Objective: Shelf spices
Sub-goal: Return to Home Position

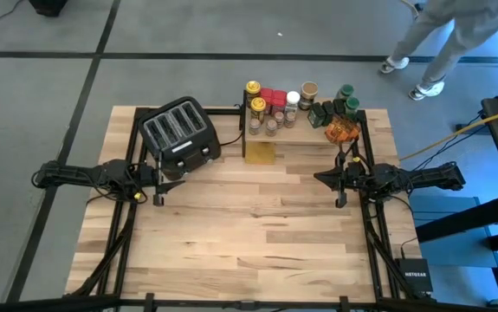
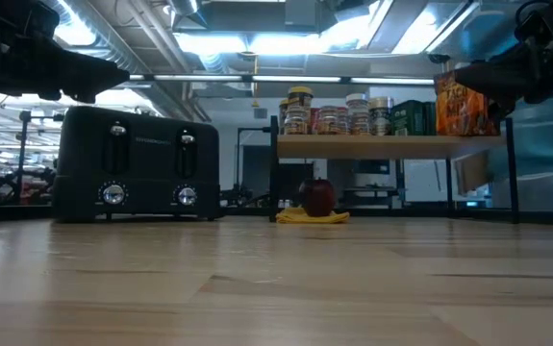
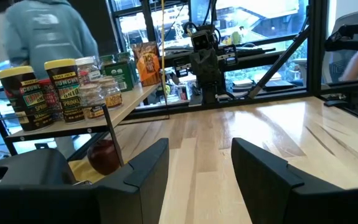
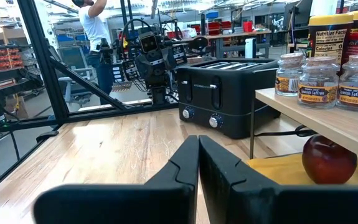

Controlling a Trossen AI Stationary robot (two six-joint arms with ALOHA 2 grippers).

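Apparently the shelving is finished: the spices (image 1: pixel 287 106) crowd the shelf (image 2: pixel 382 146) at the upper centre of the high view, with the orange packets (image 1: pixel 341 132) at its right end. The left gripper (image 1: pixel 158 184), centre-left, hangs empty with its fingers spread. The right gripper (image 1: pixel 339 184), centre-right, is clenched on nothing. Only parking the arms seems left.

We are looking down from overhead, level across the tabletop (image 2: pixel 276 288) and inward from both wrists, all sharing the shelf (image 2: pixel 382 146).
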